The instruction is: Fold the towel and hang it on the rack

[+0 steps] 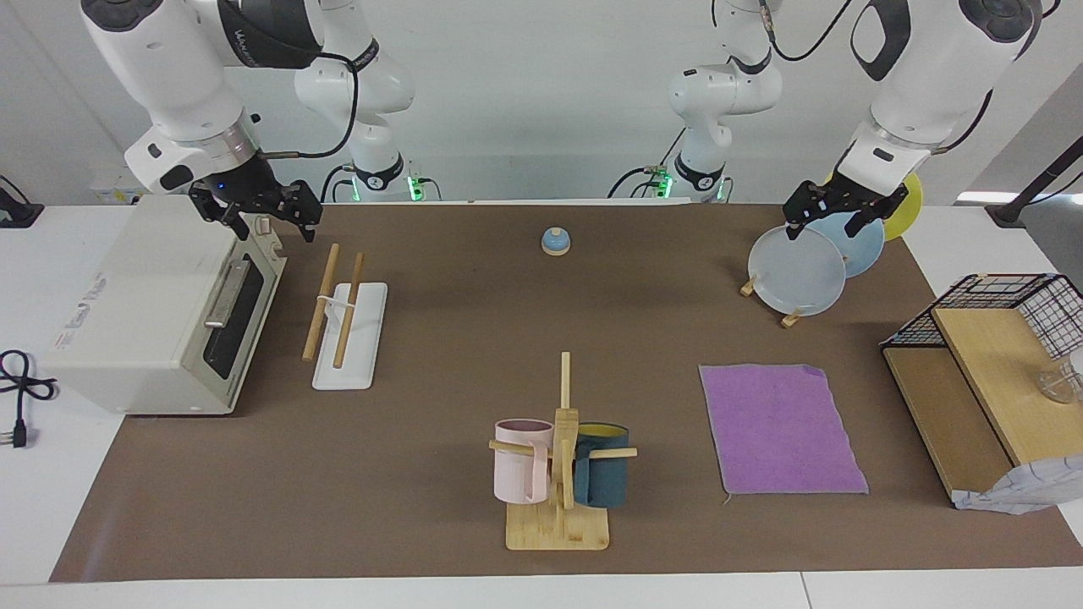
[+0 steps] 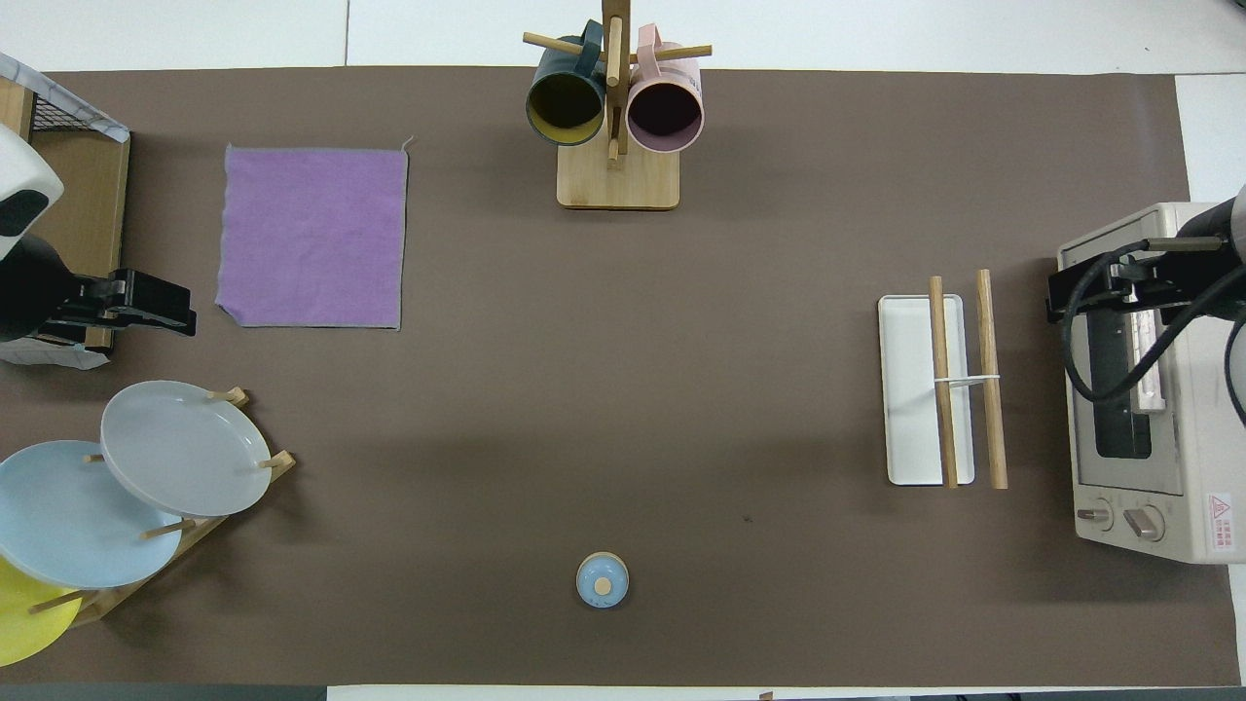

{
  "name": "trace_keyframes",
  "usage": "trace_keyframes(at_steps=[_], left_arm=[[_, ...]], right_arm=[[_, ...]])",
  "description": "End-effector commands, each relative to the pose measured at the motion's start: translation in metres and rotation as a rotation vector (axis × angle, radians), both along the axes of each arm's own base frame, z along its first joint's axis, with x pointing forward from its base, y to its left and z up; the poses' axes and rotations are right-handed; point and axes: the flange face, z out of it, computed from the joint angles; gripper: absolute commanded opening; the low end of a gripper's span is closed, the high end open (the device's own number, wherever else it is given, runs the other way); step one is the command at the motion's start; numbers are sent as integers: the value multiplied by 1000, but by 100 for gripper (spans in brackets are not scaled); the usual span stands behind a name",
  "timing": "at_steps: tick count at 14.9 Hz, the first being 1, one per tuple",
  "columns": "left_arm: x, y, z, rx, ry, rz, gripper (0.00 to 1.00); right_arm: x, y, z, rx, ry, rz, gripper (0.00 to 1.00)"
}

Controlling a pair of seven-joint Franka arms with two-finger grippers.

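I see nothing done yet: the thin purple square terry towel (image 1: 780,428) lies flat and unfolded on the brown worktop (image 1: 440,338), toward my left arm's end. The rack of two light wooden rods on a white base (image 1: 349,337) stands bare beside the toaster oven (image 1: 152,313). Both folding and hanging remain. The left gripper (image 1: 833,222) hangs wide and empty over the plates (image 1: 799,271), and the right gripper (image 1: 258,211) wide and empty over the oven.

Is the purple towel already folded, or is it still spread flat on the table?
Spread flat. The towel lies as one single square layer, purple face up, with all four edges visible and no fold line.
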Motion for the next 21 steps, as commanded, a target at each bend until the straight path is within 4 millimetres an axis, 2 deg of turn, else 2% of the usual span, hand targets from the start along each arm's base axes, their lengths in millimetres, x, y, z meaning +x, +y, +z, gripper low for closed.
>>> trace_keyframes(at_steps=[1,8,11,13,14,15,17,19,21], left_arm=[[-1,3,1,20,-16,-6,100],[-6,3,-2,25,6,9,100],[-10,12,-9,29,9,51,100],[-3,32,-16,23,-19,71,100],[3,35,-23,19,-30,76,100],[11,36,-34,16,-41,77,100],[27,52,-61,10,-59,105,100],[41,57,-97,4,-91,111,100],[59,58,-140,-6,-77,112,100]], right_arm=[[-3,1,4,18,-4,-6,100],[-3,0,4,18,-4,-8,100],[-3,1,4,19,1,-8,100],[-5,0,4,19,1,-9,100],[-5,0,3,19,1,-9,100],[-6,3,2,19,7,-5,100],[-11,5,12,25,-4,30,100],[-12,9,11,38,-8,35,100],[-12,22,9,37,-11,53,100]])
